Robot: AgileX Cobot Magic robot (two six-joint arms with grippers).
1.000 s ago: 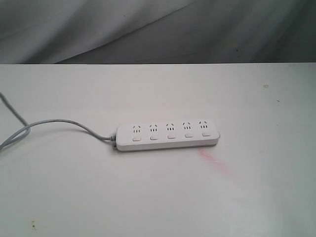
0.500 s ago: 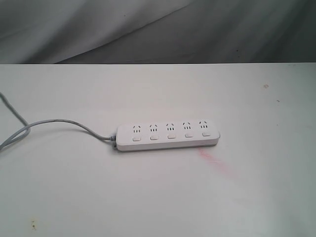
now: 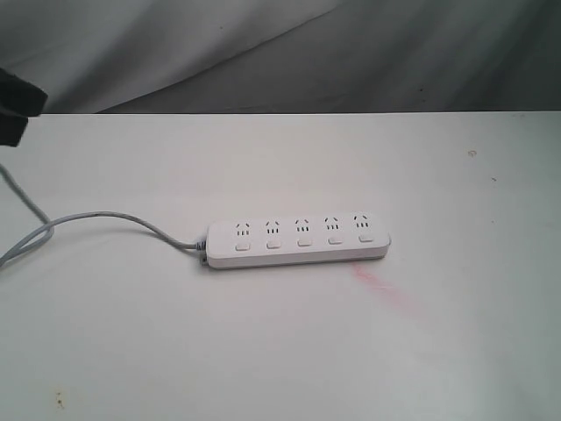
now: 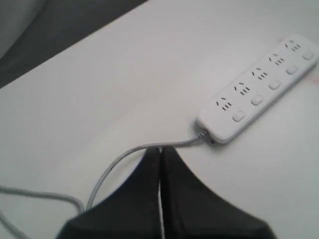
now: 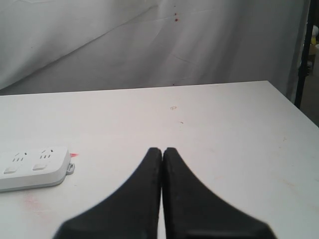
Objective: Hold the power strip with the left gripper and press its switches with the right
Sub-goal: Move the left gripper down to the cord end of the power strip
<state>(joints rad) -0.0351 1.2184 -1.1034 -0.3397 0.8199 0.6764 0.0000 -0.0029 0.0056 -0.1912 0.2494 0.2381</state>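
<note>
Power strip (image 3: 298, 240) lies free, frame centre.
Left gripper (image 4: 160, 150), right gripper (image 5: 162, 150): both pressed together, empty; dark shape (image 3: 16, 110) upper left, possibly an arm.

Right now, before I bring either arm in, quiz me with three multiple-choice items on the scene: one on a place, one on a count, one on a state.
1. In the exterior view, where does the cord leave the power strip?
A. its left end
B. its right end
C. the middle of its far side

2. How many buttons does the strip carry?
A. three
B. five
C. seven

3. How is the right gripper?
A. open over the buttons
B. pressing the end button
C. shut, touching nothing

Answers:
1 A: the cord runs off leftward from that end.
2 B: one button sits below each of the five socket groups.
3 C: its fingers meet in the right wrist view, with the strip off to one side.
</note>
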